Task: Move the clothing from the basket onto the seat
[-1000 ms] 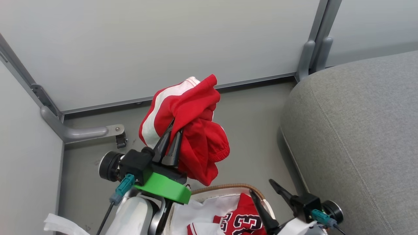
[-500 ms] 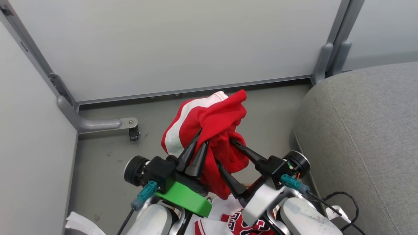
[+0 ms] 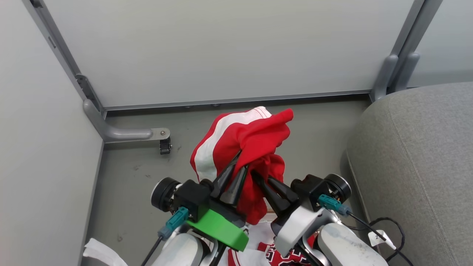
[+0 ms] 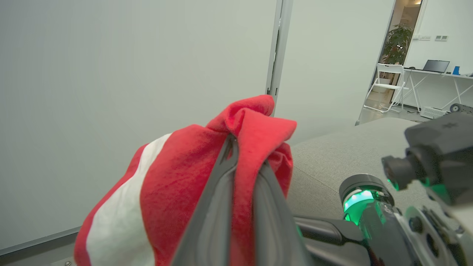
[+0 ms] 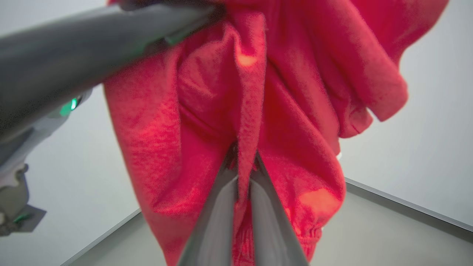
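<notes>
A piece of the clothing, a red garment with a white stripe [image 3: 240,144], hangs bunched in the air above the grey floor. My left gripper [image 3: 242,162] is shut on its upper fold, and the left wrist view has red cloth [image 4: 177,177] pinched between the two dark fingers [image 4: 218,199]. Just to the right, my right gripper [image 3: 260,176] is shut on a lower fold of the same garment [image 5: 303,122]. A red jersey with black numbers [image 3: 281,255] lies under my arms on the basket's white liner [image 3: 258,232]; the rest of the basket is hidden. The grey seat [image 3: 417,159] is at the right.
Pale partition walls close off the back and left. A grey metal foot with a bracket [image 3: 136,133] lies on the floor at the left. A black cable with a tag [image 3: 378,236] runs beside the seat. White scrap [image 3: 99,253] lies at the lower left.
My right arm rose from beside the basket to the hanging garment, and its fingers went from wide open to shut on a fold. The head camera has shifted; the left grip holds as before.
</notes>
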Available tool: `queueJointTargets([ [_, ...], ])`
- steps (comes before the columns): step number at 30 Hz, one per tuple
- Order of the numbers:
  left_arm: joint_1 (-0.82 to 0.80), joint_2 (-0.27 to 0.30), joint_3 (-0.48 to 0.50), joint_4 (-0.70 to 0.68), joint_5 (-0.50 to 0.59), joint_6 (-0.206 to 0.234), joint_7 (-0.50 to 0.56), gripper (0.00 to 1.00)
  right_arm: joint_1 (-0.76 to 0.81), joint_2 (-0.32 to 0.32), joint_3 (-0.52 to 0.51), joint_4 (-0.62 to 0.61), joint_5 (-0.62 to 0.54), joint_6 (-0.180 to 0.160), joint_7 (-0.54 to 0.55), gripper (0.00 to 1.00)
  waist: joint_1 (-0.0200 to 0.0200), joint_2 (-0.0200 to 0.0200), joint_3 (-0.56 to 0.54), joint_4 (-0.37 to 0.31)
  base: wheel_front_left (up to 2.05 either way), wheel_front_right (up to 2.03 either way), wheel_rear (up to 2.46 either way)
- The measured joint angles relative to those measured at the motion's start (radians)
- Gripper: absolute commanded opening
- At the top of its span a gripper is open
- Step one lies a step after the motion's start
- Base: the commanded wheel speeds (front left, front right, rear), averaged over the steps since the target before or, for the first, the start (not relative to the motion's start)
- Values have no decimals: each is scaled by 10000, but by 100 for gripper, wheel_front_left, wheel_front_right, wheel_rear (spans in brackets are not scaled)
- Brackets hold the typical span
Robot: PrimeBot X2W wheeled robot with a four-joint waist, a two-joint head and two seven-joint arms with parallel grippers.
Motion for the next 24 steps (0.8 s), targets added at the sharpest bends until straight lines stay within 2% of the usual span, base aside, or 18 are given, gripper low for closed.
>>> queueJointTargets([
  [2,12,-2,109,-44,-33,4,0,100,56,4,-61,-48,84,0,-2,0,0,0,-1,-87,0,0,0],
  [12,211,-2,596,88,280,27,-6,100,734,2,-779,-596,58,0,0,0,0,0,70,-1355,0,0,0],
  [24,157,-10,757,403,418,-98,-4,100,1180,-8,-1580,-1104,-40,0,0,0,0,1,384,-3809,0,0,0],
])
